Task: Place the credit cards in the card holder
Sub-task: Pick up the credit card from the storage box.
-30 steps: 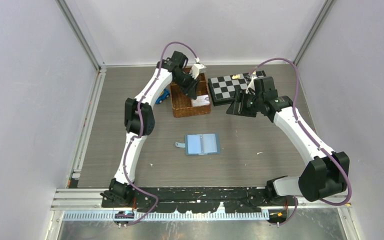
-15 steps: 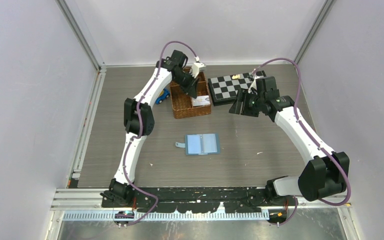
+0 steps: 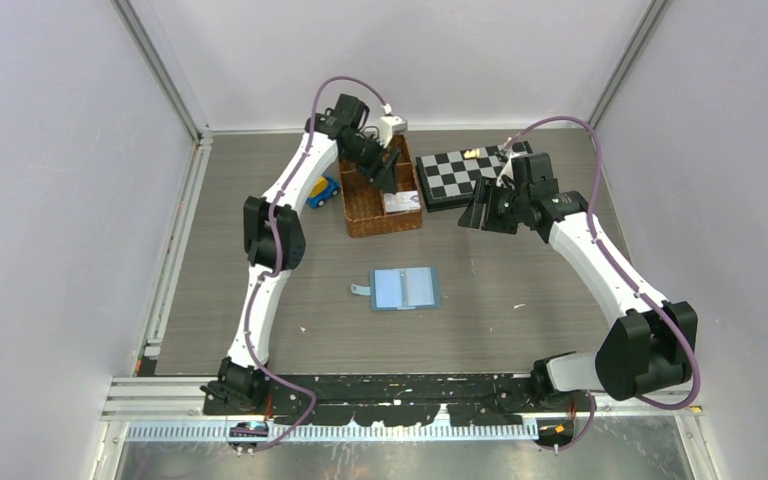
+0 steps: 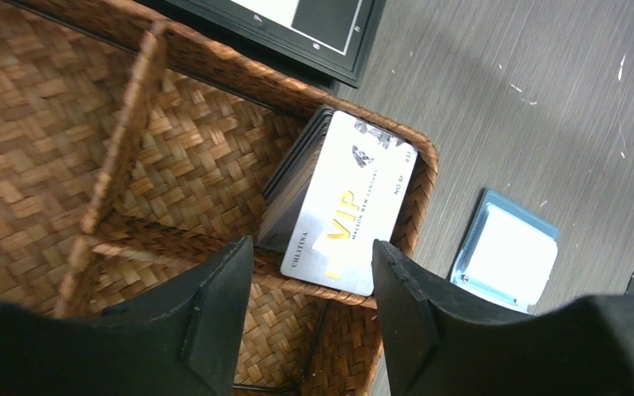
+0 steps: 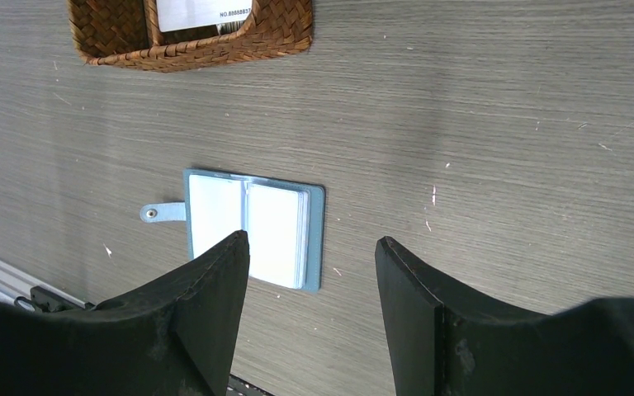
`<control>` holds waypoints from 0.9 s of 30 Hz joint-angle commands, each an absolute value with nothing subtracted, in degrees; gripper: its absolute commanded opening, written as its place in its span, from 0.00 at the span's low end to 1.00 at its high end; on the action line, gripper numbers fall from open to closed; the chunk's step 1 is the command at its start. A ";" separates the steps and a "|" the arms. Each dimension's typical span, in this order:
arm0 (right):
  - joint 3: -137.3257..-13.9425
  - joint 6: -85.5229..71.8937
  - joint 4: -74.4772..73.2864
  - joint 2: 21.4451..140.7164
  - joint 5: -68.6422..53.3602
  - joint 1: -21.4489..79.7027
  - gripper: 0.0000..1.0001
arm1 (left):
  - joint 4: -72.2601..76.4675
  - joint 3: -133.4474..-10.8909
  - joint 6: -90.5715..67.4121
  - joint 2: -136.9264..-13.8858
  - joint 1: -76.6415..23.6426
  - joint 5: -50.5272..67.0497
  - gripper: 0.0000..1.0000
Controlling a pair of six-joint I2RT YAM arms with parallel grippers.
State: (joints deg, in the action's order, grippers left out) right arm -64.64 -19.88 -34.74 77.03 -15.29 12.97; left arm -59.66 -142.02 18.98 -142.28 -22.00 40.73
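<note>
Two fingers of the left gripper [image 4: 312, 252] stood apart, empty, above the cards [image 4: 347, 206] stacked in a corner of the basket [image 4: 206, 157]. Beside the basket hung the right gripper [image 5: 309, 243], wide and empty; the card holder [image 5: 252, 227] lay open nearby.

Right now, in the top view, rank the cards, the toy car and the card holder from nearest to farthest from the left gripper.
1. Cards, in the basket's right corner, just ahead of the left gripper.
2. Toy car, left of the basket.
3. Card holder, open at mid-table, toward the arm bases.
</note>
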 commanded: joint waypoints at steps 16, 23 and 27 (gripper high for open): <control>-64.69 -20.02 -33.22 78.29 -17.04 12.52 0.62 | -57.54 -147.23 17.67 -145.93 -21.62 43.20 0.65; -64.51 -19.83 -33.18 78.22 -17.48 12.45 0.62 | -57.99 -146.51 18.52 -146.78 -23.12 39.10 0.67; -64.24 -19.84 -32.84 78.22 -17.85 12.39 0.62 | -59.95 -145.02 19.90 -146.13 -23.76 36.27 0.68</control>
State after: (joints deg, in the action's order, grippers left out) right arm -64.58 -19.86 -34.72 78.28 -16.67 12.62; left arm -58.54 -145.71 18.59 -146.67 -23.18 39.46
